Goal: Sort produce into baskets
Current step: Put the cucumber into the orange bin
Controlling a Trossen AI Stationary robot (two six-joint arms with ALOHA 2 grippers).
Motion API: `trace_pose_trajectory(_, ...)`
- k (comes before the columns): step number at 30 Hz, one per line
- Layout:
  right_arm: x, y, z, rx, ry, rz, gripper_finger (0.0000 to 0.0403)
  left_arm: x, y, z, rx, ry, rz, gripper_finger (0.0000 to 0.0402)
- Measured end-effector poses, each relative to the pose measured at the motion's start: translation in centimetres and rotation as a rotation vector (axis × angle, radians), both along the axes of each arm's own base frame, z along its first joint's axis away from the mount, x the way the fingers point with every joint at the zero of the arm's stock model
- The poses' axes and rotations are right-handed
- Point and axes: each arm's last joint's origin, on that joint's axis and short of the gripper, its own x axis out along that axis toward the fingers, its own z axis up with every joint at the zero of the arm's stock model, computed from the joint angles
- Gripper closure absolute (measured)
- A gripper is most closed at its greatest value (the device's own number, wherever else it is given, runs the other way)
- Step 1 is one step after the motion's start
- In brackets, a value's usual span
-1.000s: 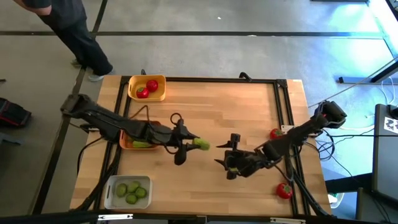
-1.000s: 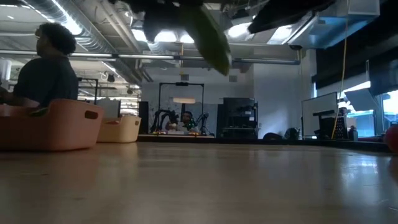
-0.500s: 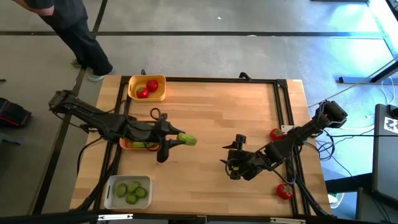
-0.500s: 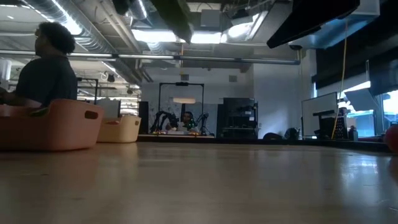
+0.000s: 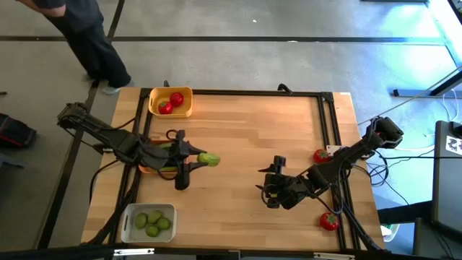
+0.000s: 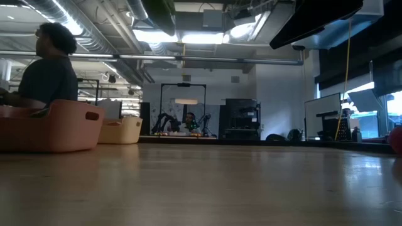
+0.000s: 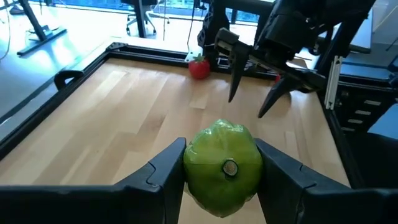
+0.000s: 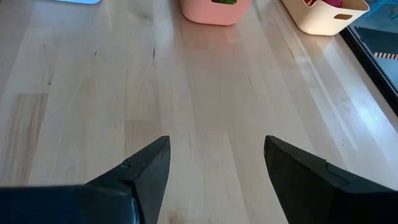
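Left gripper [image 5: 202, 159]: it was closed around the green cucumber piece [image 5: 209, 159], held in the air just beside the orange basket [image 5: 144, 167], on the side toward the table's middle.
Cucumber piece: in the left wrist view its round end faced the camera, pressed between the two dark fingers [image 7: 163, 169].
Right gripper [image 5: 268, 184]: it stood over bare wood on the right half of the table, fingers spread wide, holding nothing.
Yellow basket [image 5: 180, 108]: at the far left side, with two red tomatoes [image 5: 171, 102] inside.
White-grey basket [image 5: 128, 217]: at the near left corner, with limes [image 5: 153, 222] inside.
Loose tomatoes: one [image 5: 320, 154] by the right rail, one [image 5: 330, 221] near the front right corner.
Person [image 6: 45, 69]: beyond the table, behind the orange basket in the low view.
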Motion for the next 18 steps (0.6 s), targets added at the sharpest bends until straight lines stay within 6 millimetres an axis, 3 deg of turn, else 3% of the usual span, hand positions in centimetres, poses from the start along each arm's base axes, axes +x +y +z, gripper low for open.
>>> trace_pose_trajectory(10,0.0,0.0,0.0,-0.001,0.001,0.000,0.0153,-1.5,0.4,-1.8,-0.061,0.210,0.040,0.0248)
trace_pose_trajectory(18,0.0,0.0,0.0,-0.002,0.001,-0.001,0.0153,-3.3,0.7,-1.1,-0.106,0.395,0.090,0.0248)
